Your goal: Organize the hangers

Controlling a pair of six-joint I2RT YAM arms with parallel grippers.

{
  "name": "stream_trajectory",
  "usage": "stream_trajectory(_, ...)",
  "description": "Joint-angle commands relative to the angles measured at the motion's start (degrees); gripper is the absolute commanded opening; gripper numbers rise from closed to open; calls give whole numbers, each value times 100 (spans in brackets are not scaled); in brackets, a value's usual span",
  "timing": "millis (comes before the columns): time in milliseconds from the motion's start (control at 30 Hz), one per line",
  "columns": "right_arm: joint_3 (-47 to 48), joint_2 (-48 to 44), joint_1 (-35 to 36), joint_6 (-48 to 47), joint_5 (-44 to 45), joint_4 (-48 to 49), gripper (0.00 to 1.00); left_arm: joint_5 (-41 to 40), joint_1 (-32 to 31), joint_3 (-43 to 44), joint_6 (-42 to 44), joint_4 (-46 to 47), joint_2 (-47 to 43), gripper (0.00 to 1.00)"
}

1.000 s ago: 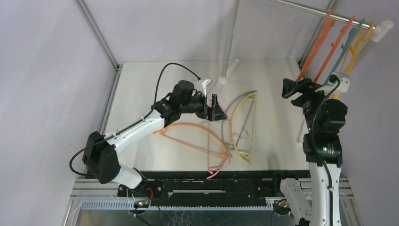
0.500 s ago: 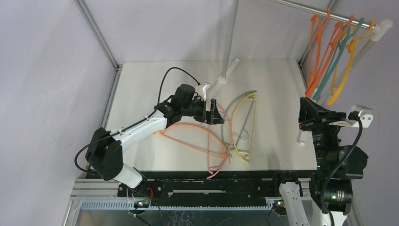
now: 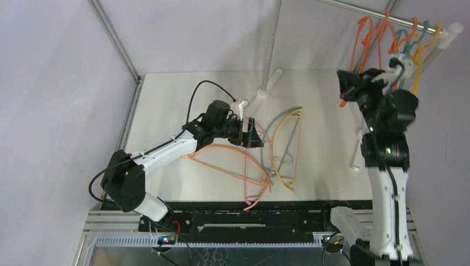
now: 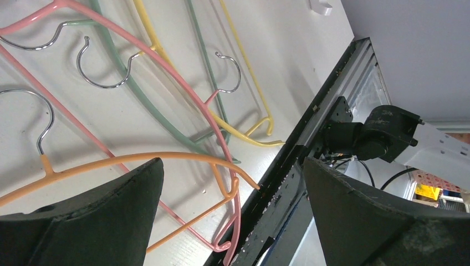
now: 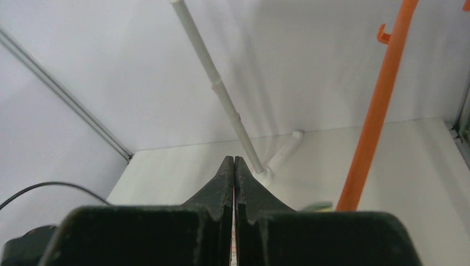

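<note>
Several hangers lie tangled on the table: orange, pink, yellow and pale green. My left gripper hovers over the pile's left side, open and holding nothing. In the left wrist view the orange hanger and pink hanger lie between its spread fingers. More hangers in orange, teal and yellow hang on the steel rail. My right gripper is raised beside them, shut and empty. An orange hanger hangs to its right, apart.
A white rack pole rises from a foot on the table's far middle, also seen as the white pole. The rack's white end piece is at the top right. The table's black front rail runs just past the pile.
The right gripper has shut. Its arm dropped low, then rose again to the hanging hangers, which have swung. The left gripper has shifted slightly toward the pile, still open.
</note>
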Motion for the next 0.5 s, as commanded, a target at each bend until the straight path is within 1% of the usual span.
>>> stream_trajectory(0, 294, 877, 245, -135, 191, 955, 0, -52, 73, -138, 143, 282, -180, 100)
stream_trajectory(100, 488, 1358, 502, -304, 417, 1218, 0, -72, 115, -174, 127, 318, -181, 99)
stream_trajectory(200, 557, 1638, 846, -578, 814, 1558, 0, -64, 163, -203, 107, 349, -154, 99)
stream_trajectory(367, 687, 2091, 1435, -1417, 1683, 1910, 0, 12, 290, -181, 116, 354, -68, 99)
stream_trajectory(467, 783, 2366, 1554, -1953, 2182, 2141, 0, 45, 369, -147, 112, 341, -11, 99)
